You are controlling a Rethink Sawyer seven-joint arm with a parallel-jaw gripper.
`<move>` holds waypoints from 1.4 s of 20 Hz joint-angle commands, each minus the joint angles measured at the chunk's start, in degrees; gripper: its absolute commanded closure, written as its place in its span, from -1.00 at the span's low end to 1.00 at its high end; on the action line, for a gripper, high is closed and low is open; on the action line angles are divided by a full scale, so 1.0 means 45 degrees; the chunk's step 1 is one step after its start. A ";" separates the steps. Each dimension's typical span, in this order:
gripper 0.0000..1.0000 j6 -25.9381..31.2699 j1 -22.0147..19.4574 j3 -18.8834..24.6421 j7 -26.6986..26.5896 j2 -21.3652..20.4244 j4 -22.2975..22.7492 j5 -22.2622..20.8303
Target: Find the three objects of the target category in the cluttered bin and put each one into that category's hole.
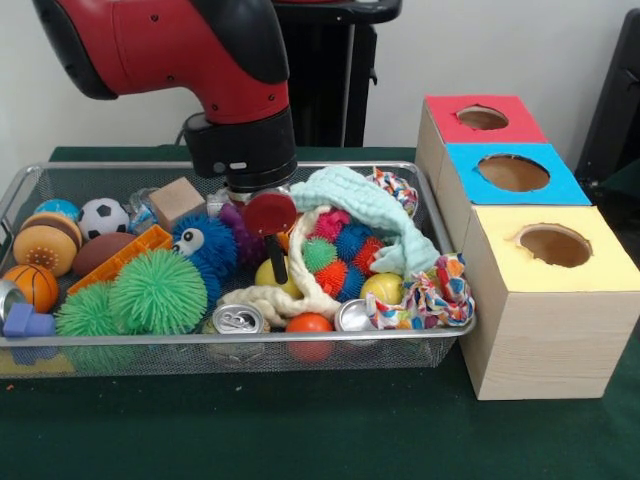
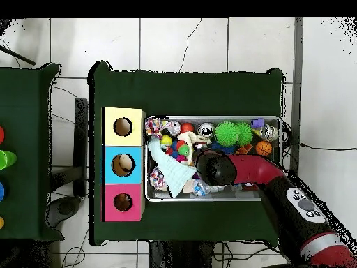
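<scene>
Seemingly claw (image 1: 276, 262) sat low in bin (image 1: 60, 172) beside rope (image 1: 300, 290); finger state could not be told. Best lifted straight, avoiding cloth (image 1: 365, 205) snag.

No legible text, label, brand, number or sign on anything in either view.

I see my red and black arm (image 1: 190, 50) reaching in from the upper left of the front view, its thick red link bending down into a black cylindrical wrist (image 1: 240, 145). The wrist points straight down. Below it hangs the gripper (image 1: 272, 245), with a round dark red disc on its face and a slim black finger (image 1: 278, 262) pointing downward. I cannot make out how the jaws stand. From overhead, the red link (image 2: 254, 169) stretches leftward, ending in the black wrist.
</scene>
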 commanded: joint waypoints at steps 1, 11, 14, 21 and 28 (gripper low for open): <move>-1.00 -0.1260 -0.0058 -0.0188 0.4054 0.1431 0.0634 0.0481; -1.00 -0.1565 -0.0220 -0.0301 0.3347 0.2576 -0.0115 0.0632; -1.00 -0.1763 -0.0181 -0.0341 0.3291 0.2753 -0.0190 0.0600; -1.00 -0.2264 -0.0567 -0.0075 0.3439 0.2946 0.0119 0.0868; 1.00 -0.1785 -0.0748 0.0196 0.2883 0.3135 0.0228 0.0980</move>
